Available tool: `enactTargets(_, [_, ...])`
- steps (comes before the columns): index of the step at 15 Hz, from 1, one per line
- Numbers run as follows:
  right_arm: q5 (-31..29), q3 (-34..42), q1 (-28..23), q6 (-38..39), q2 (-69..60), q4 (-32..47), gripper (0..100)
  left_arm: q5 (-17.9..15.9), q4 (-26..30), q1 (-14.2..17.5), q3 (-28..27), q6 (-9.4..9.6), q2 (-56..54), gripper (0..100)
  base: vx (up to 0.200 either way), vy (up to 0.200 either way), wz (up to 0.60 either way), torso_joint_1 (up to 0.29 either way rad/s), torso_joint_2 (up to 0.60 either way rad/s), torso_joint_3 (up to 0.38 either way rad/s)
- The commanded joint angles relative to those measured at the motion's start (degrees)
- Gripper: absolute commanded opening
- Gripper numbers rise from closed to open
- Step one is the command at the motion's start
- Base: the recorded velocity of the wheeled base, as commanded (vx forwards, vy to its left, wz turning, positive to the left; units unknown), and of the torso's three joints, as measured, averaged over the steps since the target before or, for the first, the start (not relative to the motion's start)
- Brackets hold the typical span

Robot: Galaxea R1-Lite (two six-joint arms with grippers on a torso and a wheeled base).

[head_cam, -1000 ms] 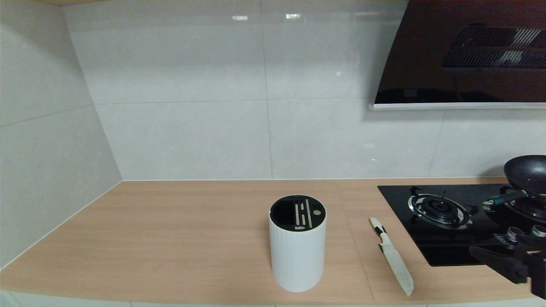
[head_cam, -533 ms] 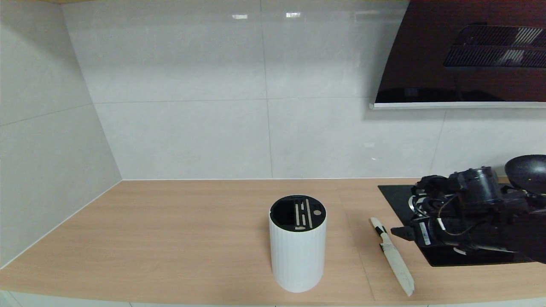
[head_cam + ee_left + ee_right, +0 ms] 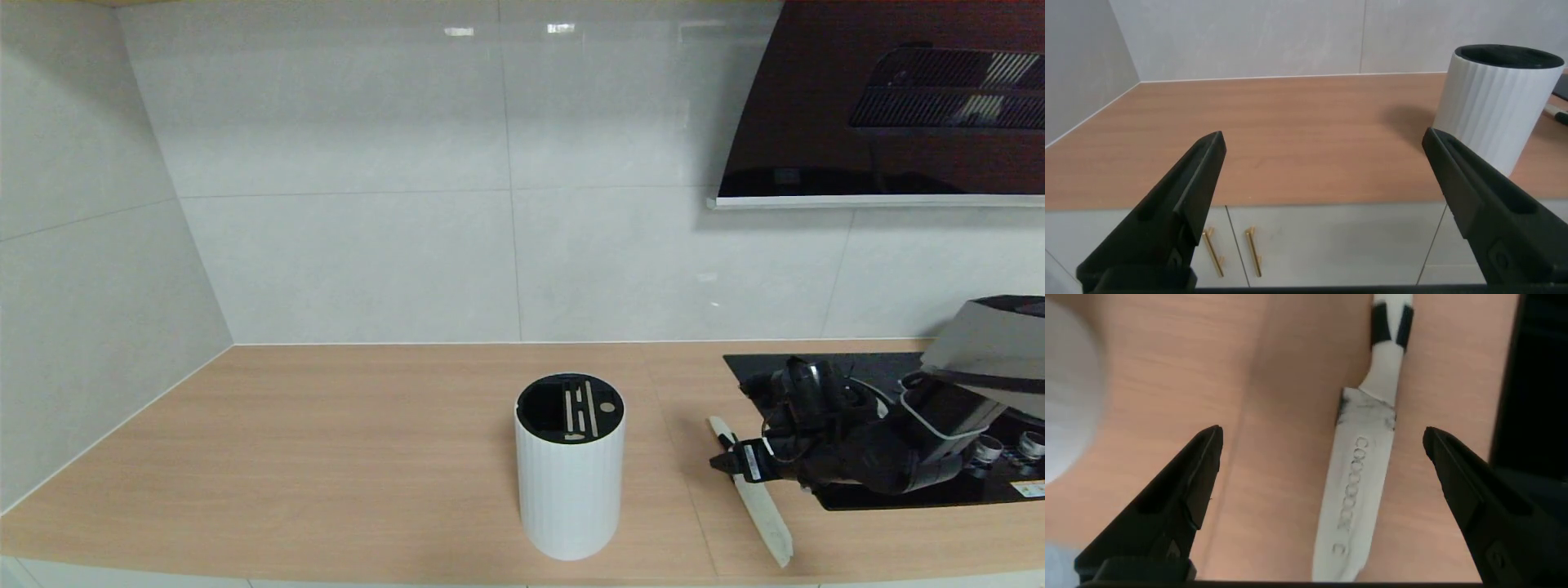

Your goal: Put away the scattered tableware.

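A white kitchen knife with a black band on its handle (image 3: 763, 514) lies flat on the light wooden counter (image 3: 326, 457). It is between the tall white ribbed knife holder (image 3: 569, 482) and the black stove top (image 3: 747, 366). Our right gripper (image 3: 1323, 449) hangs over the knife, fingers wide apart, holding nothing. Our left gripper (image 3: 1323, 139) gapes wide too, by the counter's front edge.

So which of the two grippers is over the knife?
The right gripper: it hangs open above the knife, straddling its blade. The left gripper, also open, is out in front of the counter.
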Motion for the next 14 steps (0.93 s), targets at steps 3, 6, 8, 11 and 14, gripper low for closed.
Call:
enactTargets(3, [-1.45, -2.09, -0.79, 0.08, 5.61, -0.16, 100, -0.02, 0.02, 0.04, 0.0, -0.02, 0.0, 100, 0.0, 0.0, 0.0, 0.0, 0.0, 0.0])
enactTargets(6, [-1.63, -3.41, -1.32, 0.52, 7.46, -0.16, 100, -0.02, 0.02, 0.04, 0.0, -0.02, 0.0, 100, 0.0, 0.0, 0.0, 0.0, 0.0, 0.0])
enactTargets(8, [-1.63, -4.64, -1.76, 0.69, 8.34, -0.07, 100, -0.02, 0.02, -0.05, 0.0, 0.07, 0.0, 100, 0.0, 0.0, 0.0, 0.0, 0.0, 0.0])
enactTargets(11, [-1.81, -4.99, -1.85, 0.69, 9.22, -0.07, 100, -0.02, 0.02, 0.04, 0.0, -0.02, 0.0, 100, 0.0, 0.0, 0.0, 0.0, 0.0, 0.0])
enactTargets(14, [-2.68, -5.78, -1.85, 0.61, 10.19, -0.07, 100, 0.07, 0.02, 0.04, 0.0, 0.07, 0.0, 100, 0.0, 0.0, 0.0, 0.0, 0.0, 0.0])
